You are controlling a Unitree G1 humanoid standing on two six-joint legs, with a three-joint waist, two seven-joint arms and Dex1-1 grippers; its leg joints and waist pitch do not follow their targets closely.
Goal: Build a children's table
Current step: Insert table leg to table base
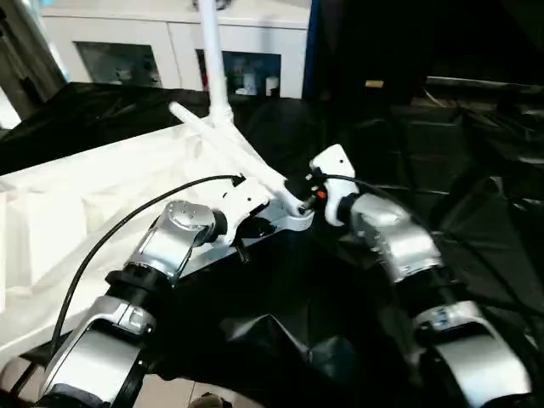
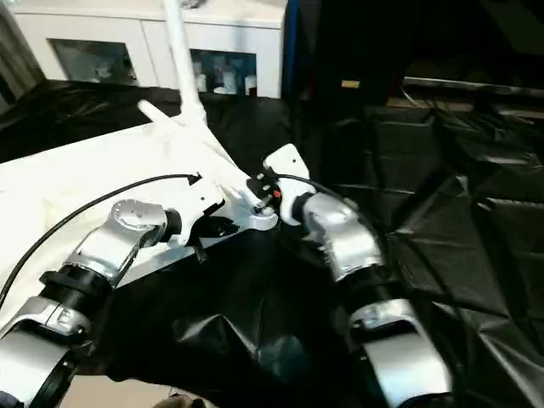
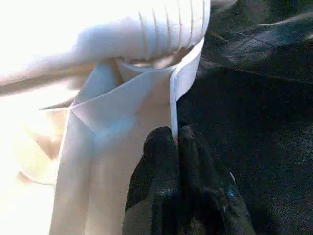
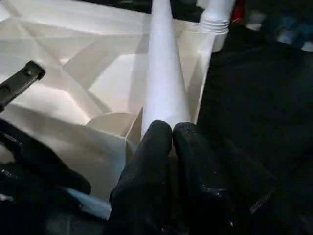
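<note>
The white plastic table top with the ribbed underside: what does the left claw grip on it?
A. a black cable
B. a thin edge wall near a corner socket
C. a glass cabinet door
B: in the left wrist view the left claw pinches the table top's thin upright wall.

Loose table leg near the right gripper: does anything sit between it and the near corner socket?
Nothing visible does. The leg lies slanted across the tabletop's ribbed underside, its near end at the right gripper beside the corner socket.
</note>
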